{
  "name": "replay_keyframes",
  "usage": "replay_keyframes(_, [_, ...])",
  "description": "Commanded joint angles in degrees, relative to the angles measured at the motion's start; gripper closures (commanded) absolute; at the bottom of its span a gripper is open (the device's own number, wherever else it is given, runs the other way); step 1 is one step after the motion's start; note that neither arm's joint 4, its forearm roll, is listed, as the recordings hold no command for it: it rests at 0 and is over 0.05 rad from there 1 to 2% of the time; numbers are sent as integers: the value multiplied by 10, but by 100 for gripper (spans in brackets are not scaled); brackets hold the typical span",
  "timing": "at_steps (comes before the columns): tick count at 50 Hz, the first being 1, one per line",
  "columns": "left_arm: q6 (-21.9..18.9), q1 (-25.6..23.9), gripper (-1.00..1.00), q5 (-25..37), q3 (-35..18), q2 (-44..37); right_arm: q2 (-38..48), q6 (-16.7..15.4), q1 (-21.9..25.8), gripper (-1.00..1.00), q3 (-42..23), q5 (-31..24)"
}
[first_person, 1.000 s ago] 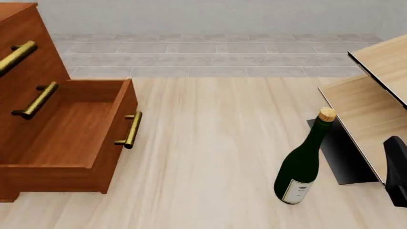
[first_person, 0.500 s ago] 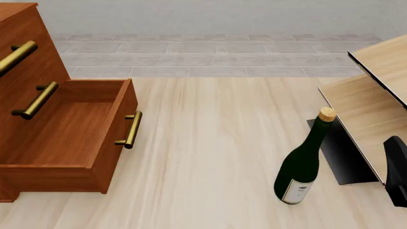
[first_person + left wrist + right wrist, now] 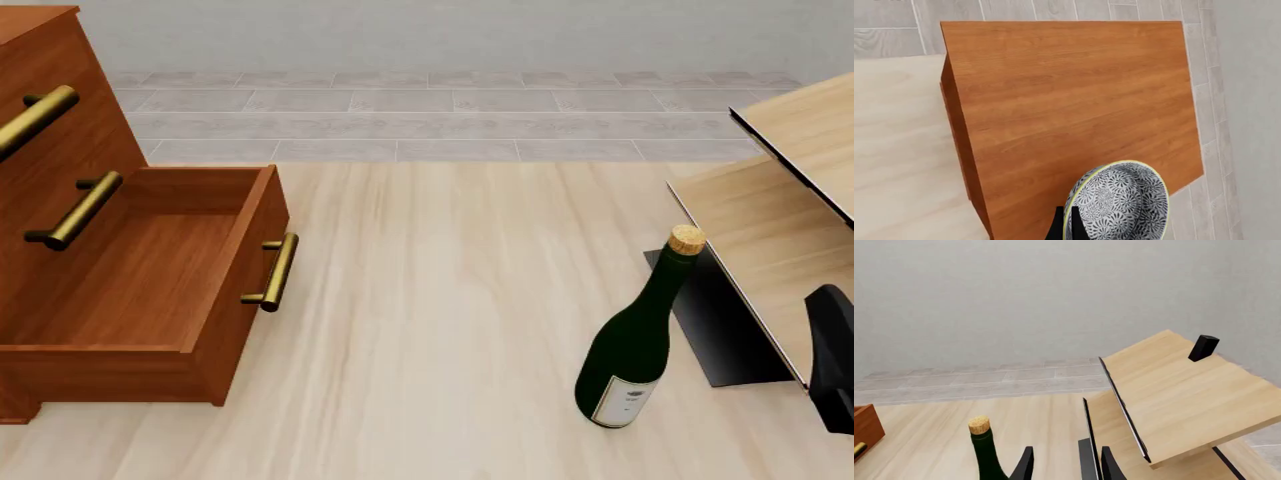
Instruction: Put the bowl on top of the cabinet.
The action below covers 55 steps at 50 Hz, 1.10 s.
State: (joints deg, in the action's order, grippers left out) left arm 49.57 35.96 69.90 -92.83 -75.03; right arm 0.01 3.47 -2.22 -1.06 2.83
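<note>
I held the bowl (image 3: 1117, 202) in my left gripper (image 3: 1065, 231). My fingers were pinched on its pale rim, one thin black finger showing at the edge. The bowl hung tipped on its side, so I could see the blue-grey flower pattern on it. I think I held it by the rim because that is the only thin part my fingers can close on.

Below my left gripper was the flat top of the cabinet (image 3: 1067, 100). The bowl was up in the air above it, near one corner, close to the edge. I could not tell how high it was. The top was bare wood, so nothing there looked ready to stop me from setting the bowl down. I think I should move it in from the edge first, and turn it level, or it might roll off.

My right gripper (image 3: 1067, 465) was spread apart and held nothing. It waited low and far away from the bowl. A dark green bottle (image 3: 987, 452) with a cork stood just beside it, and a pale wood shelf (image 3: 1181, 390) leaned past it on the other side.

In the front view the cabinet's bottom drawer (image 3: 147, 290) stood pulled open. My left arm and the bowl did not show there.
</note>
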Motion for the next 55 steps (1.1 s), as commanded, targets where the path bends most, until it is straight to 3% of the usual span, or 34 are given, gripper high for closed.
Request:
replay_keyframes(1, [-12, 8, 100, 0, 4, 0, 0, 0, 0, -100, -1, -1])
replay_keyframes(33, [-41, 30, 100, 0, 10, -2, 0, 0, -1, -100, 0, 2])
replay_keyframes(36, [-39, 36, 100, 0, 7, 1, 0, 1, -2, -100, 1, 4])
replay_keyframes(37, [-16, 11, 100, 0, -1, 0, 0, 1, -2, -100, 2, 5])
replay_keyframes(38, [-11, -3, -100, 0, -14, -2, 0, 1, -1, -100, 3, 6])
replay_keyframes(39, [-18, 17, -100, 0, -9, 2, 0, 1, -2, -100, 2, 5])
replay_keyframes(40, [-7, -2, -100, 0, -16, -1, 0, 1, -2, -100, 2, 4])
replay_keyframes(44, [-16, 19, -100, 0, -14, 3, 0, 1, -1, -100, 2, 4])
replay_keyframes(55, [-12, 15, -100, 0, -27, 3, 0, 0, 1, -100, -2, -1])
